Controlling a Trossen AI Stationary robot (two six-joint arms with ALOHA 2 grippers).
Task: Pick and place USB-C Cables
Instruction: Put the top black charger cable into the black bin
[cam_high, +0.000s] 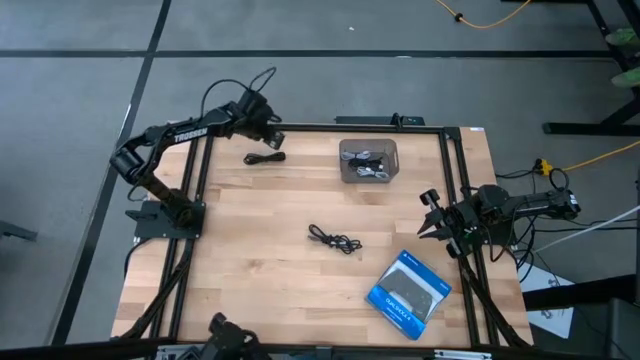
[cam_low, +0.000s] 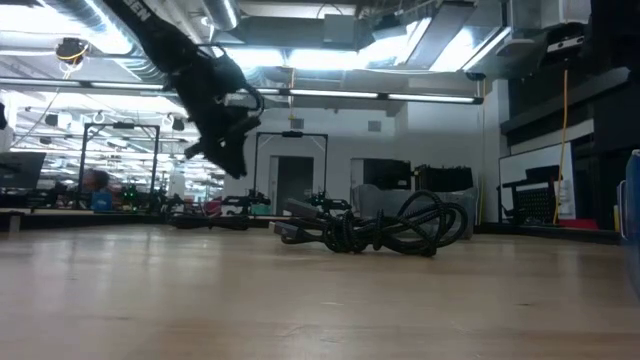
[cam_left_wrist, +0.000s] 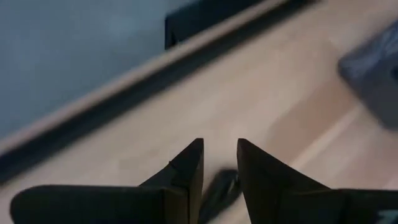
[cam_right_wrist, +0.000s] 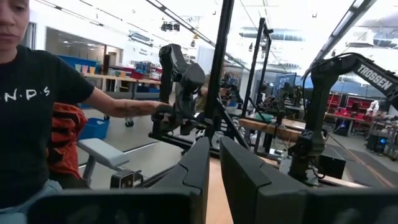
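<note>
One black coiled cable (cam_high: 265, 157) lies on the wooden table near its far left. My left gripper (cam_high: 272, 128) hangs above it and slightly farther back, open by a narrow gap. In the left wrist view this cable (cam_left_wrist: 221, 186) shows below, between the fingers (cam_left_wrist: 186, 168), untouched. A second black cable (cam_high: 333, 238) lies mid-table and shows in the low view as a tangle (cam_low: 380, 230). Several more cables, black and pale, rest inside the grey bin (cam_high: 368, 160). My right gripper (cam_high: 428, 215) waits at the table's right edge, slightly open.
A flat blue and black retail box (cam_high: 410, 290) lies near the table's near right corner. Black frame rails (cam_high: 455, 180) run along the table's sides. In the right wrist view a person (cam_right_wrist: 37, 118) stands beyond the table, one hand on another arm.
</note>
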